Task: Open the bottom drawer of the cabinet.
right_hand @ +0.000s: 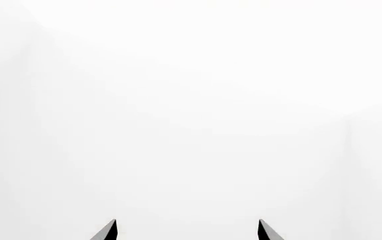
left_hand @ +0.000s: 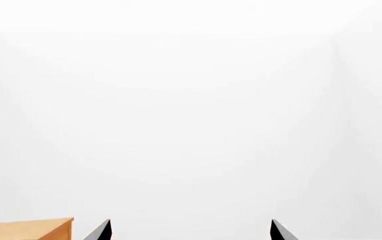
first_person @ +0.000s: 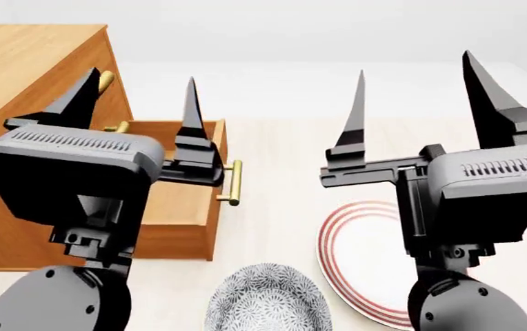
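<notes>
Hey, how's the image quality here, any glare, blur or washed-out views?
Head view: sharp, even light, soft shadow under the open bottom drawer. Left wrist view: near-blank white, only the cabinet corner and claw tips. Right wrist view: blank white beyond claw tips.

The cabinet (first_person: 34,76) is placed at ten o'clock on the tabletop (first_person: 282,158); the bottom drawer (first_person: 185,207) is seen pulled out from it toward three o'clock, its handle (first_person: 234,183) set at the outer end; a bowl (first_person: 268,300) is found at six o'clock, just before the drawer; a plate (first_person: 360,262) is laid at four o'clock, beside the bowl and apart from the drawer; the left hand (first_person: 139,96) is held above the cabinet and drawer, the right hand (first_person: 415,89) above the plate, both well apart.
</notes>
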